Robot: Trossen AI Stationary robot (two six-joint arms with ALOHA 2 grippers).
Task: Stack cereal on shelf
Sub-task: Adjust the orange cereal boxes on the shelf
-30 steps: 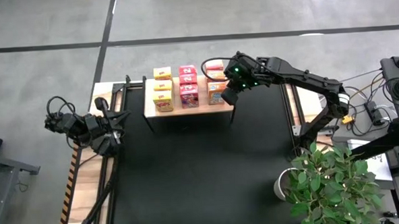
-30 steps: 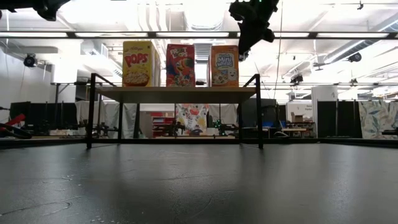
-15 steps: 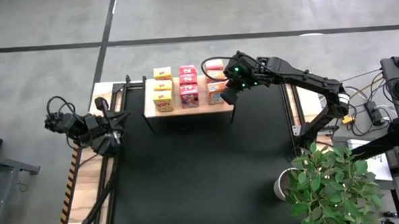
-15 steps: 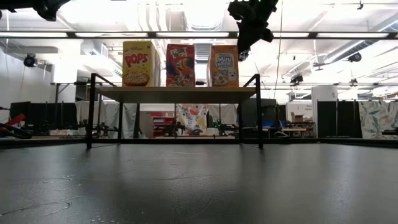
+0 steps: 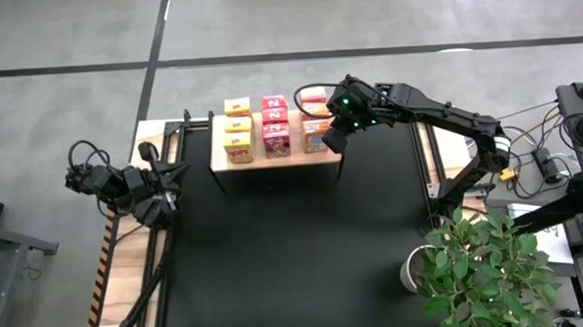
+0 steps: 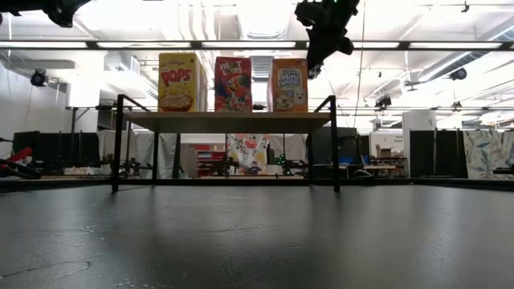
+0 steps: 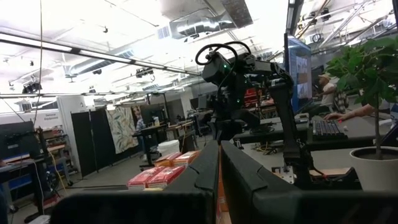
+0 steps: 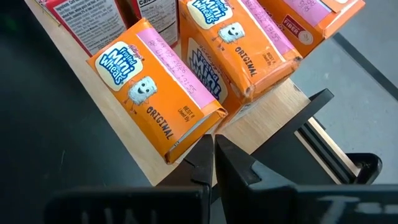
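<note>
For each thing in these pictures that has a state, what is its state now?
Yellow cardboard cereal boxes: standing in a row on shelf.
Pink-red cardboard cereal boxes: same.
Orange cardboard cereal boxes: same.
Light wooden shelf: loaded.
Right pincer: shut, empty, above shelf edge.
Left pincer: shut, parked aside.

**Bright overhead light, soft shadows**

Evenly lit from above in the high view; strong glare from ceiling lights in the low view, sheen on the near black mat; blurred, out-of-focus fingers close to the right wrist camera.
</note>
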